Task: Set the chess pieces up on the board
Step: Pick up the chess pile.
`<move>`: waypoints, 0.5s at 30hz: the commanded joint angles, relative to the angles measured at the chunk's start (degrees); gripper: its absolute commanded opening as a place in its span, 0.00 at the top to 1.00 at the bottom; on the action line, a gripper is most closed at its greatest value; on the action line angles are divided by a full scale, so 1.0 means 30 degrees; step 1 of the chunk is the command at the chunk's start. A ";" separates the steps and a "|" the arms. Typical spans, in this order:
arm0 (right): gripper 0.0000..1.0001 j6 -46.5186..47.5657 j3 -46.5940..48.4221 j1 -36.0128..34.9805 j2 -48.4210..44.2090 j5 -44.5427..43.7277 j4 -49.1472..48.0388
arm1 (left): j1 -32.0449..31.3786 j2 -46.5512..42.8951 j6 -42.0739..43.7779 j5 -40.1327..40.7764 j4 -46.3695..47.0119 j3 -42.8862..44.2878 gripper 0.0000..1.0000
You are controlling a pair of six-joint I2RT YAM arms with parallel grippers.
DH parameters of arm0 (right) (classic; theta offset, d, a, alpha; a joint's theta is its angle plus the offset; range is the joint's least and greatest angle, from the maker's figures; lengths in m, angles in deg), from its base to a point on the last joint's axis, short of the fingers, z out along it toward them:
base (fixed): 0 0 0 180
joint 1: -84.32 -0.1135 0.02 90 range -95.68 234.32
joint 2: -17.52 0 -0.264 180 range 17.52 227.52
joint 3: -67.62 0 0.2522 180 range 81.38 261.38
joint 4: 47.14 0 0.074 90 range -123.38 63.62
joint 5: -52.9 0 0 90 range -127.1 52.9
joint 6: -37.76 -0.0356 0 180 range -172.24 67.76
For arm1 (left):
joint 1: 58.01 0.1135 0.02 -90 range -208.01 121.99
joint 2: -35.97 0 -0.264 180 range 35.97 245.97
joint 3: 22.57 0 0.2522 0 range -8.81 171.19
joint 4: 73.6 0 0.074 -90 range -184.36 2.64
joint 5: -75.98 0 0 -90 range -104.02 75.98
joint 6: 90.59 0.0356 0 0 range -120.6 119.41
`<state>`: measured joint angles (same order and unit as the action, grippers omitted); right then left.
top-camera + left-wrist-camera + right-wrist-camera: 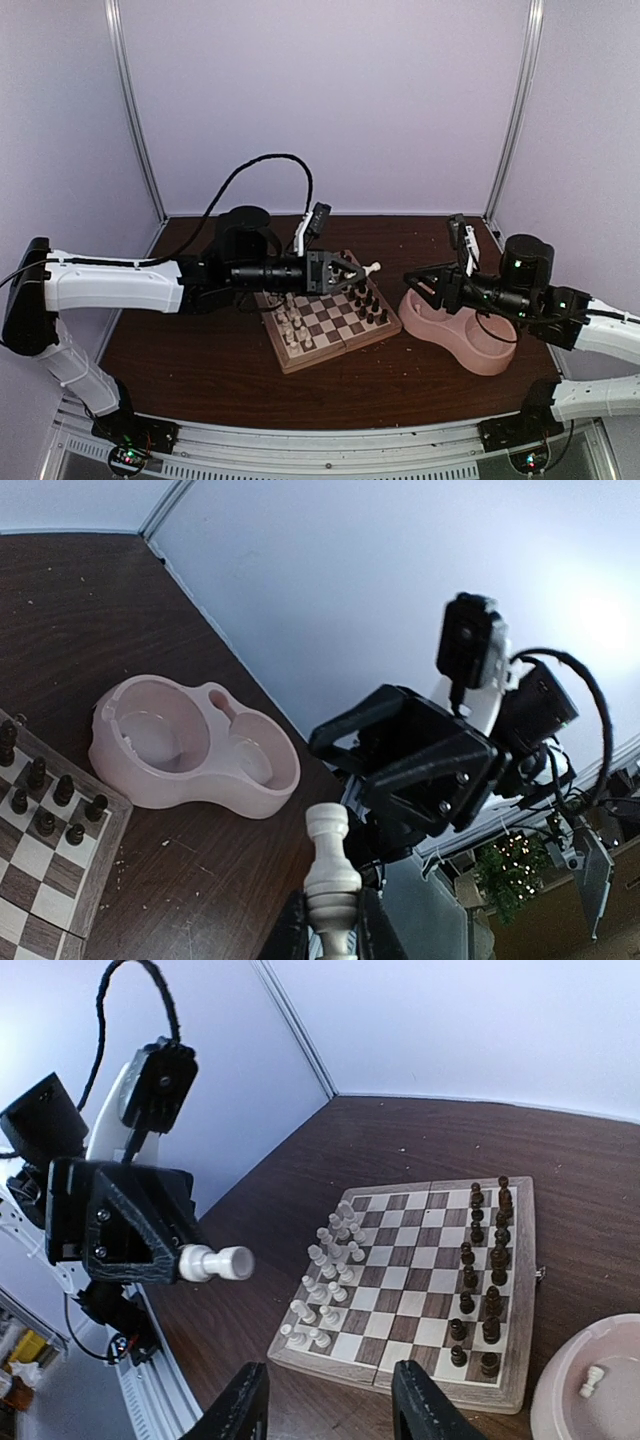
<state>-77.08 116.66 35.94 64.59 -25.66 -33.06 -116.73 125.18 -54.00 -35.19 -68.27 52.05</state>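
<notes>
The left gripper [353, 272] clamps a white piece [371, 268] sideways above the board [300, 362] while the right gripper [420, 282] hangs open beside the bowl [470, 350]; tilted so, it is still too high to topple the dark pieces [372, 303].

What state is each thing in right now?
Left gripper: shut on a white piece.
Held piece: gripped at its base, in the air, not on the board.
Right gripper: open, empty.
Board: unfolded flat on the table.
White pieces: upright along one side of the board.
Dark pieces: upright in two rows on the opposite side.
Bowl: upright, with one small white piece inside.
</notes>
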 commanded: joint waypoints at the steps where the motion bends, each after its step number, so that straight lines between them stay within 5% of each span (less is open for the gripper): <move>1: 0.55 -0.3932 0.0683 0.1651 0.1107 0.6372 -0.2914 | 0.0225 -0.1060 0.1338 -0.2165 -0.0179 0.0265 0.93; 7: 0.53 -0.6598 0.1060 0.1729 0.2920 0.9898 -0.7190 | 0.0215 -0.1448 0.1960 -0.3853 -0.0861 0.0872 0.94; 15: 0.53 -0.7411 0.1360 0.1691 0.4034 1.1323 -0.8578 | 0.0215 -0.1744 0.2212 -0.3832 -0.1391 0.0920 0.93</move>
<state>-96.79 118.85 40.96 75.80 4.00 -53.74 -116.34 121.35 -48.95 -45.03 -72.64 52.93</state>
